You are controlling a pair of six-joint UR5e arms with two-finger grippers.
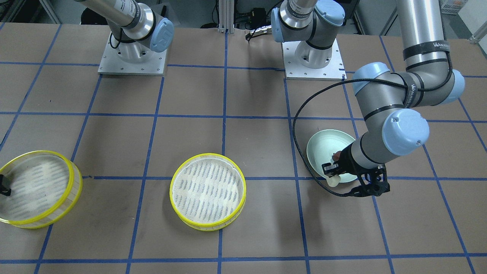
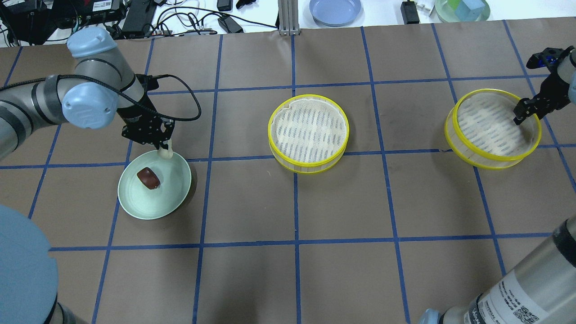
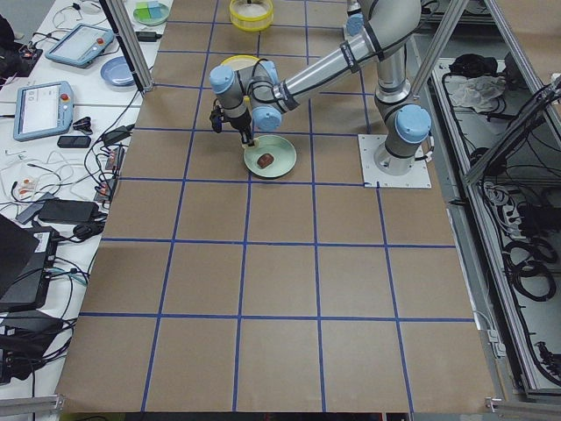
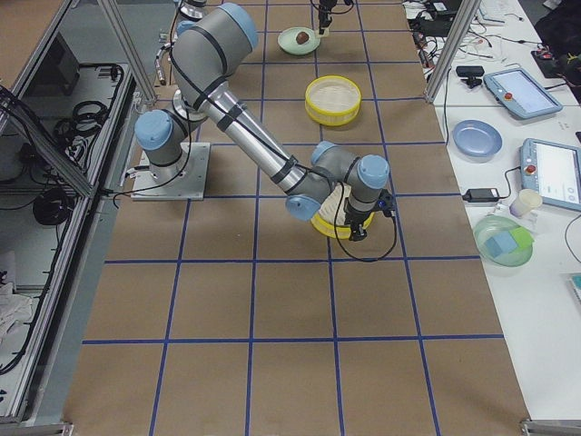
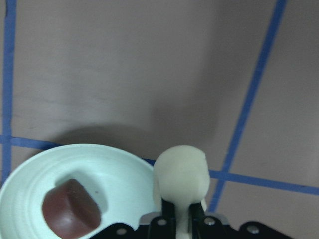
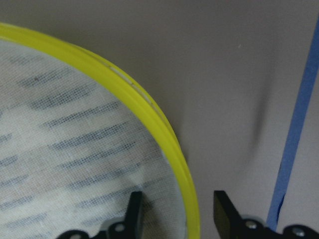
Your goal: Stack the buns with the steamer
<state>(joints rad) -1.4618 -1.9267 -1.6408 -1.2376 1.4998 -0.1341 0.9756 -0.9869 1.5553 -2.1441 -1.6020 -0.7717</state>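
Observation:
My left gripper (image 2: 165, 150) is shut on the pale cream bun (image 5: 182, 172) and holds it over the far rim of the pale green dish (image 2: 153, 202). The dark reddish-brown bun (image 2: 149, 178) lies in the dish, and shows in the left wrist view (image 5: 70, 209). One steamer tier (image 2: 308, 130) sits at the table's middle, empty. The other tier (image 2: 490, 128) is at my right. My right gripper (image 2: 524, 110) is open, its fingers (image 6: 134, 209) astride that tier's yellow rim (image 6: 149, 114), one inside and one outside.
A blue plate (image 2: 335, 9) and a bowl with coloured blocks (image 2: 461, 9) stand beyond the table's far edge, with cables at the far left. The two arm bases (image 1: 132, 57) (image 1: 314, 57) are on my side of the table.

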